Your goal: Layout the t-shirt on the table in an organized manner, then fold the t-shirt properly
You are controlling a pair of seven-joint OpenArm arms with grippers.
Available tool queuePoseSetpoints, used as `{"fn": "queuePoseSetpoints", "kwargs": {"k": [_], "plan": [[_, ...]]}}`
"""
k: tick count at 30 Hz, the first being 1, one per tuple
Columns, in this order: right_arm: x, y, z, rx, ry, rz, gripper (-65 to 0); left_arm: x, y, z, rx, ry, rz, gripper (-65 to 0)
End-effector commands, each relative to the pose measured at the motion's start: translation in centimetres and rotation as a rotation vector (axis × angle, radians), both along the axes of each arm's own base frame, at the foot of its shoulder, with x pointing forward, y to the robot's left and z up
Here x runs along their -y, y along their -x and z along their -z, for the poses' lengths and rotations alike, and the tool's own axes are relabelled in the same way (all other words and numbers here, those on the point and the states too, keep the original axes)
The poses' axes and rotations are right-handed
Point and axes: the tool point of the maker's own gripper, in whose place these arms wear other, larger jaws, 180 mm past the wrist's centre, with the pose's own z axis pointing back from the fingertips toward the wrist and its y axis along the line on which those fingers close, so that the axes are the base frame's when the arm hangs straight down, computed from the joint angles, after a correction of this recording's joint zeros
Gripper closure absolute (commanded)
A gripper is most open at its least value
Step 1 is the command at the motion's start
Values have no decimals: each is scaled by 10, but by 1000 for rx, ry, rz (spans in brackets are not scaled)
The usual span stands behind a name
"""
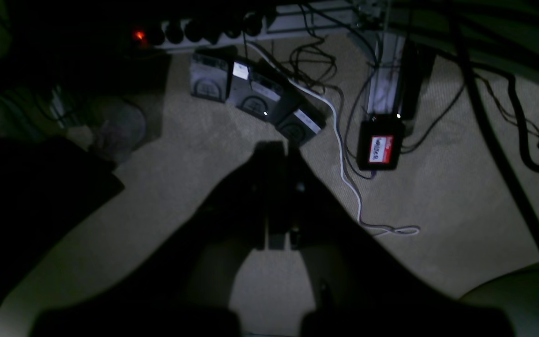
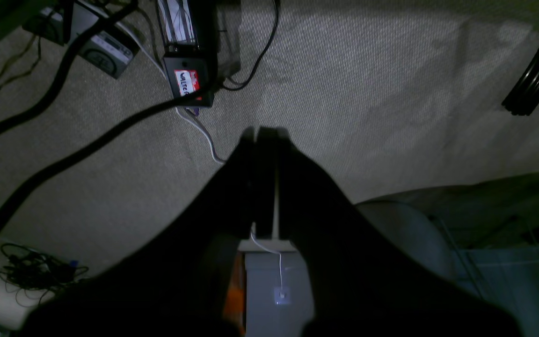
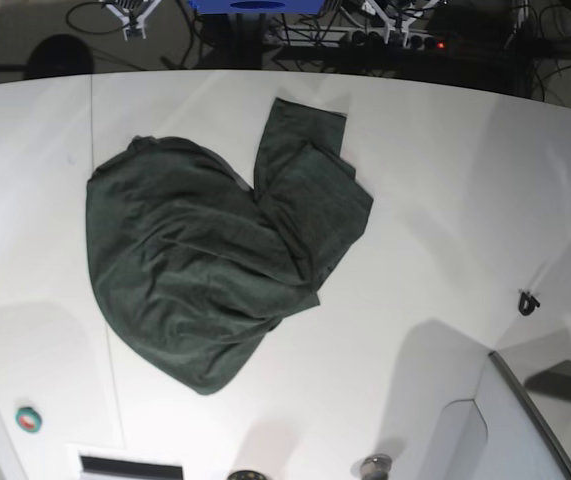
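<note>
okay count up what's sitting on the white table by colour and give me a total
Dark green: 1, the t-shirt, lying crumpled
Black: 1, a small clip-like object
Green and red: 1, a round button
Total: 3 on the table

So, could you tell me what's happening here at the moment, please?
Nothing is being handled yet. The dark green t-shirt lies crumpled and partly doubled over on the white table, not laid out or folded. Neither arm shows in the base view. Both wrist cameras look down at carpet and cables, not the tabletop; the left gripper and the right gripper are shut and empty.
</note>
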Motion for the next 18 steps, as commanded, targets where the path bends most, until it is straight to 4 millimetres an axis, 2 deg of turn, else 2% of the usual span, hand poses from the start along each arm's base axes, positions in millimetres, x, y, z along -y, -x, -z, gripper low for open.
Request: {"fn": "queuePoseSetpoints", "kwargs": {"k": [1, 9, 13, 18], "plan": [[2, 4, 0, -7, -3, -3, 0, -3, 7, -1, -6, -8, 1, 0], [2, 5, 0, -9, -3, -3, 0, -5, 8, -1, -11, -11, 2, 0], [2, 6, -1, -10, -3, -3, 0, -6, 18, 1, -96, -17, 2, 0], [2, 6, -1, -12, -3, -3, 0, -2, 26, 1, -164, -23, 133, 0]]}}
